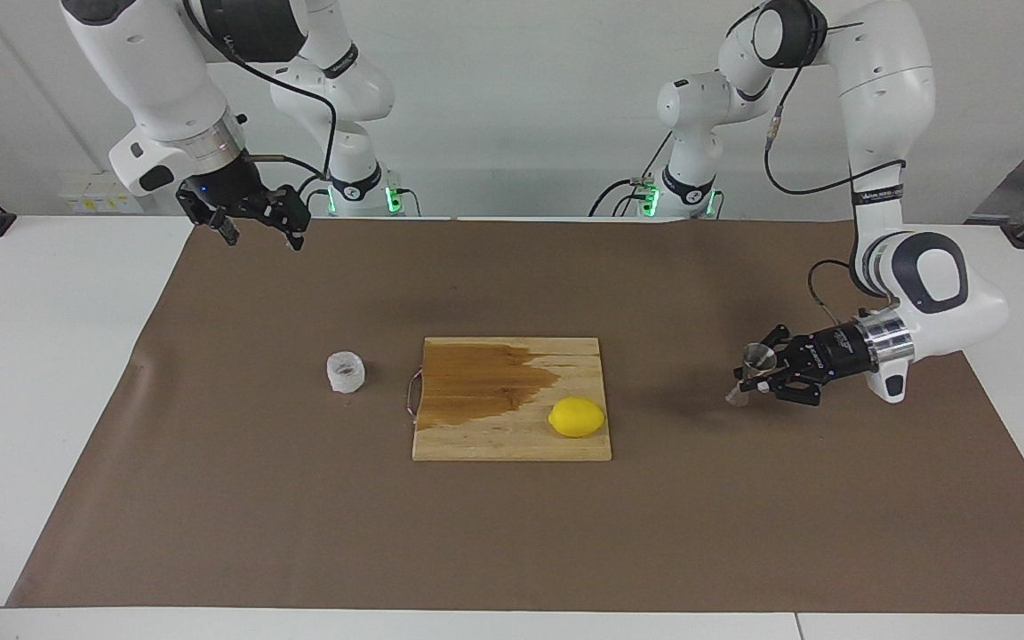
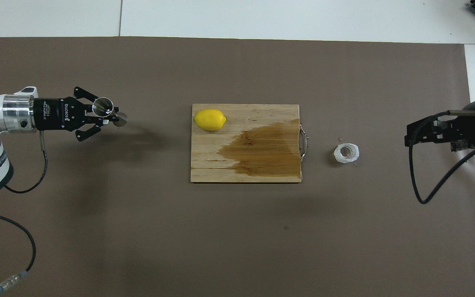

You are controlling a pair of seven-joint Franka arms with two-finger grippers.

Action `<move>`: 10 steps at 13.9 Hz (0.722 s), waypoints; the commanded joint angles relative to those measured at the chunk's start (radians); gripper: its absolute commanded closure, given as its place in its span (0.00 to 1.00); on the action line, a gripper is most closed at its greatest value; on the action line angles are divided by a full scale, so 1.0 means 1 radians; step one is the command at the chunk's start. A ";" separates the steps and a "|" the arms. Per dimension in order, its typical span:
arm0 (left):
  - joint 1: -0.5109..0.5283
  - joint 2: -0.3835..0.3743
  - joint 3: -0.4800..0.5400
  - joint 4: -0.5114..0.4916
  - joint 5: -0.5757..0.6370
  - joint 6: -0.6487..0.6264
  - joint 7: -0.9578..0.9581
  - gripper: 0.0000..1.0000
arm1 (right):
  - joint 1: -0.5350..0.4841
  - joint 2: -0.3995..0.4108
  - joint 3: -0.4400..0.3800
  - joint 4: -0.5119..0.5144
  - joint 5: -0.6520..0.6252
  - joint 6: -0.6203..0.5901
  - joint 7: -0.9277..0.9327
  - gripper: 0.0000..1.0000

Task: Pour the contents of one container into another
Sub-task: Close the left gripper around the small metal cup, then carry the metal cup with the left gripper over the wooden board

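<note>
A steel hourglass jigger (image 1: 757,357) (image 2: 102,105) hangs tilted just above the brown mat, toward the left arm's end of the table. My left gripper (image 1: 750,378) (image 2: 107,113) is shut on its waist. The translucent ribbed cup (image 1: 345,372) (image 2: 346,152) stands upright on the mat beside the cutting board's handle, toward the right arm's end. My right gripper (image 1: 263,236) (image 2: 407,138) waits open and empty, high over the mat's edge at the right arm's end.
A wooden cutting board (image 1: 512,440) (image 2: 221,169) with a dark wet stain lies in the middle of the mat. A lemon (image 1: 576,416) (image 2: 209,119) rests on its corner toward the left arm. Cables trail from both arms.
</note>
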 commanded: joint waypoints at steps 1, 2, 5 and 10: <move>-0.086 -0.045 0.017 -0.044 -0.049 0.025 -0.052 1.00 | -0.008 -0.014 0.003 -0.006 0.022 -0.011 -0.001 0.00; -0.117 -0.049 0.016 -0.043 -0.065 0.046 -0.075 1.00 | -0.008 -0.014 0.003 -0.006 0.022 -0.013 -0.001 0.00; -0.189 -0.049 0.016 -0.040 -0.122 0.074 -0.102 1.00 | -0.008 -0.014 0.003 -0.006 0.022 -0.011 -0.001 0.00; -0.283 -0.070 0.016 -0.040 -0.147 0.080 -0.122 1.00 | -0.008 -0.014 0.003 -0.006 0.022 -0.013 -0.001 0.00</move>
